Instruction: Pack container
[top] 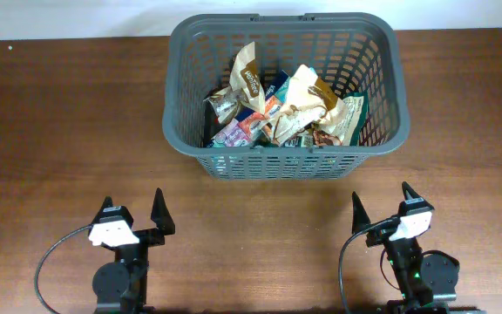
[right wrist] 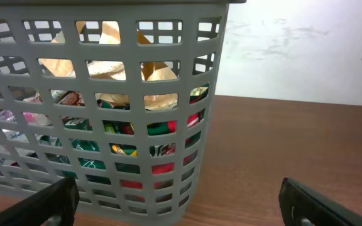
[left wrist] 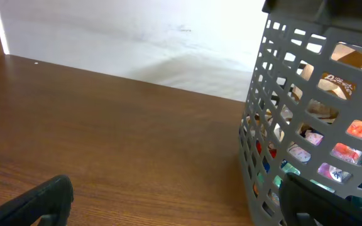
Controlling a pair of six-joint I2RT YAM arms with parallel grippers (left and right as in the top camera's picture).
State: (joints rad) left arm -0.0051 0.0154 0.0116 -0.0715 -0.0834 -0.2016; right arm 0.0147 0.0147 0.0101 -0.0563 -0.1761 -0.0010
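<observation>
Dark grey shopping basket (top: 190,96) stood far-centre on the worktop (top: 59,131), heaped with snack packets (top: 286,109); left end effector (top: 132,202) and right end effector (top: 381,197) sat nearside, both spread wide, gripping nothing.

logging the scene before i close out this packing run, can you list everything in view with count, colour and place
container: one, dark grey, far middle of the table
snack packets: a heap, too tangled to count; tan, white, green, pink; inside the container
table: one, brown wood, under everything
wall: one, white, beyond the table's far edge
cables: two, black, one beside each arm base
left gripper: one, black, open and empty, near edge, left side
right gripper: one, black, open and empty, near edge, right side
</observation>
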